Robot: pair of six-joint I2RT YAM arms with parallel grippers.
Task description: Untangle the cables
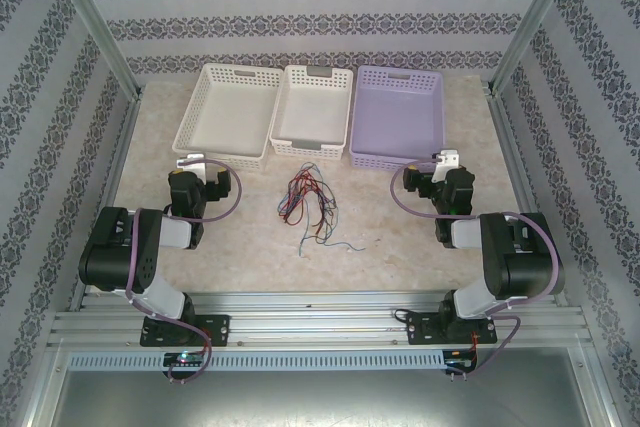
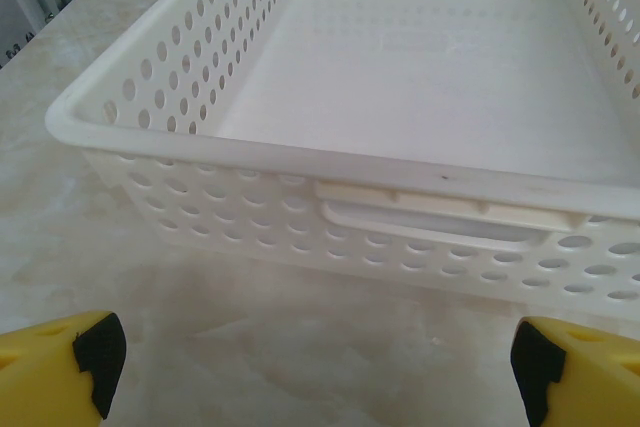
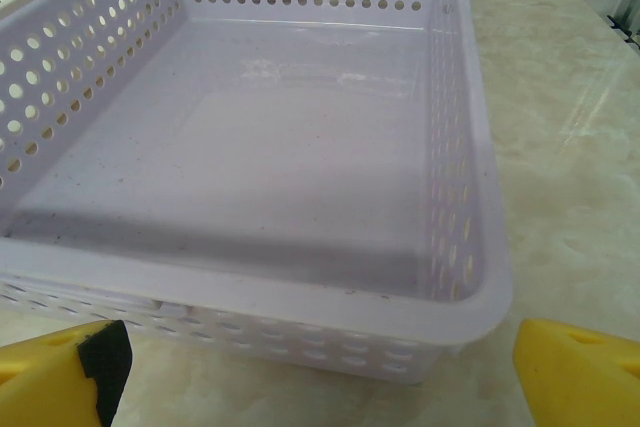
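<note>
**op:** where's the bundle rn?

**eng:** The cables (image 1: 312, 202) lie in one loose knot mid-desk (image 1: 250, 247), just in front of the middle white basket (image 1: 318, 71) and between your two arms. Red, teal and dark strands cross each other. A few tails trail off toward the near-right.

**op:** so step = first grab. how do I do it well?

**eng:** My read: nothing's begun, the knot looks untouched. Go for a free tail at the edge of the knot, not the middle. Pick one colour, prob red since it's easiest to track. Hold the rest down w/ your other arm, then draw the strand out slow and low over the desk. The wires look v. thin and floppy, so close right at the desk surface or they'll slip btw the pads. Yank hard and you'll likely tighten the knot. 3 baskets, 3 colours: one each is my guess, can't confirm.

**op:** pincer status?

**eng:** Left pincer (image 1: 190, 161) is spread wide, holding and touching nothing. It hovers just in front of the left white basket (image 2: 300, 162). Right pincer (image 1: 447, 158) is the same: jaws fully apart, empty, facing the near corner of the lilac basket (image 3: 250, 277). Both are well apart from the cables, so you've got a reach inward first.
</note>
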